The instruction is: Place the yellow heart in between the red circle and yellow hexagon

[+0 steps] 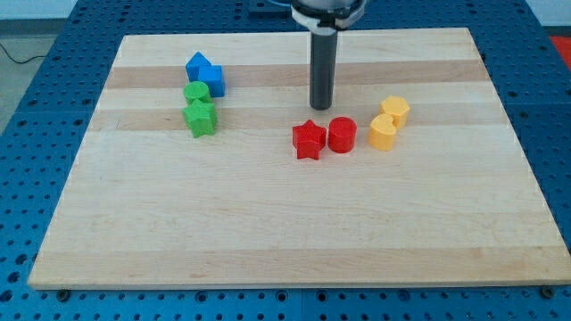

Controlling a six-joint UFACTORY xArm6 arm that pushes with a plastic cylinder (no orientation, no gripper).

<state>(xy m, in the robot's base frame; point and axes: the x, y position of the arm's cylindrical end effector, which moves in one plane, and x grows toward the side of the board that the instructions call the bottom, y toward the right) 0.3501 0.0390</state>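
The yellow heart (383,133) lies right of centre on the wooden board (268,232). The yellow hexagon (395,110) sits just above and to its right, touching or nearly touching it. The red circle (342,135) is just left of the heart with a small gap between them. A red star (309,140) touches the circle's left side. My tip (321,105) stands above the red star and red circle, a short way off them and well left of the yellow blocks.
At the upper left, a blue block (204,73), a green circle (196,92) and a green star (201,117) stand in a tight column. The board's right edge (522,152) is beyond the yellow blocks.
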